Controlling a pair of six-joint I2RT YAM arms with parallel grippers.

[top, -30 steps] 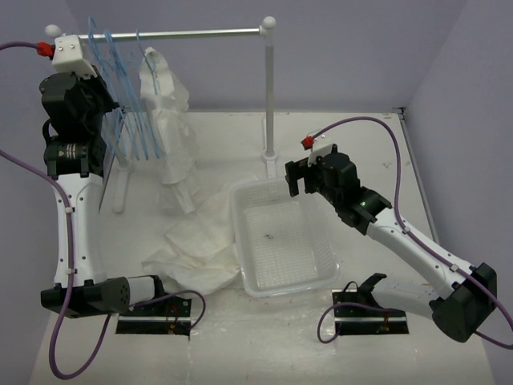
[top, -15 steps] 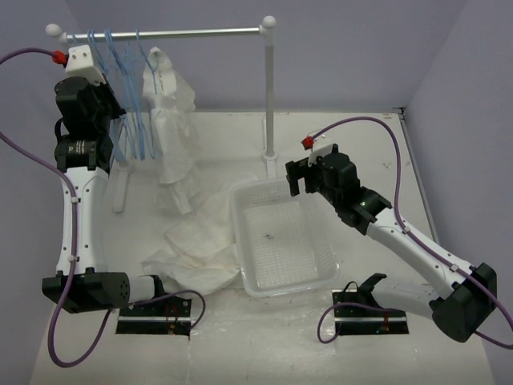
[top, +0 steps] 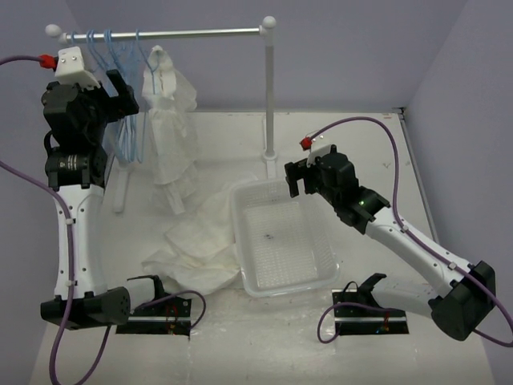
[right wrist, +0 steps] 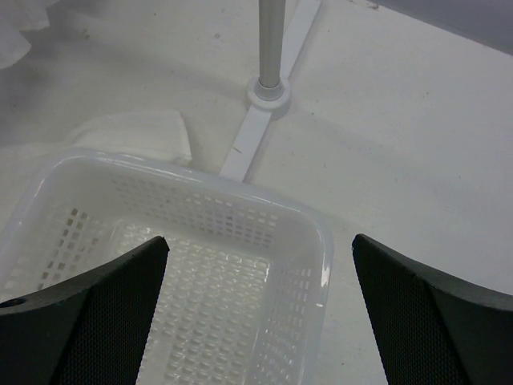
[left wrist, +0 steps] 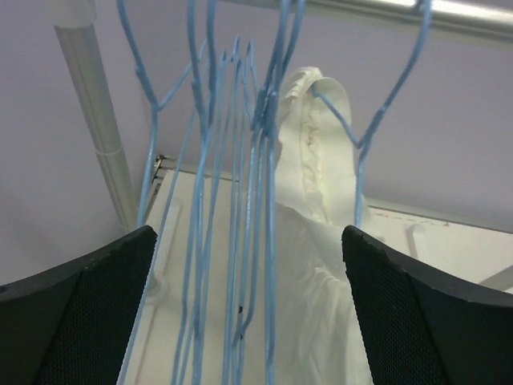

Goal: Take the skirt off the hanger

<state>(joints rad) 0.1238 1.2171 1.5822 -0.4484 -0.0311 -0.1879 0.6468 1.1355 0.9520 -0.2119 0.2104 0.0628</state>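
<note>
While the left gripper (left wrist: 247, 257) hangs released at the rail (top: 200, 33), its jaws spread wide to either side of the bunched blue hangers (left wrist: 240, 160) and closed on none of them, the skirt (top: 200, 241) is still on a hanger. Another white cloth lies crumpled on the counter (top: 377, 144), far below that gripper and to its near right, between the left arm's base and the basket (top: 238, 233), pressed against the basket's left wall. Its long axis runs slantwise, from the basket's far left corner toward the counter's near left corner. The right gripper (right wrist: 260, 241), likewise released and holding nothing, hovers over the basket's far rim. By this layout it is judged the nearer arm to the crumpled cloth's far end.

The top view alone shows the skirt whole and on its hanger. The left wrist view shows only the hangers and, just behind them, the ruffled skirt (left wrist: 313, 265) hanging from the rail. The right wrist view shows a fold of white cloth beyond the basket's far left rim, probably the crumpled cloth's end, and the foot of the rack post (right wrist: 271, 88).
</note>
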